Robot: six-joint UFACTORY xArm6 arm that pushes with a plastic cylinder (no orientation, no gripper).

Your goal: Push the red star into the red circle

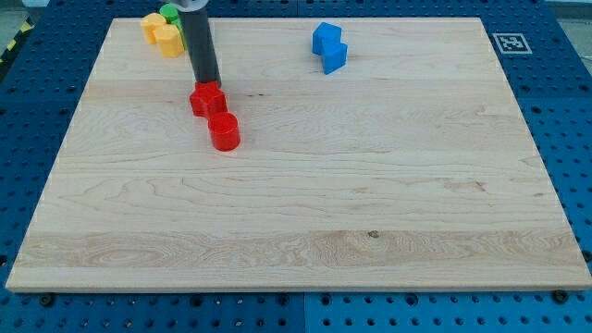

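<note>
The red star (206, 100) lies in the upper left part of the wooden board. The red circle (224, 131) sits just below and right of it, and the two touch or nearly touch. My tip (207, 84) is at the star's top edge, on the side away from the circle, with the dark rod rising straight up out of the view's top.
Two yellow blocks (163, 35) and green blocks (171, 14) sit together at the top left corner, left of the rod. Two blue blocks (328, 47) sit together near the top centre. The board (370, 203) rests on a blue perforated table.
</note>
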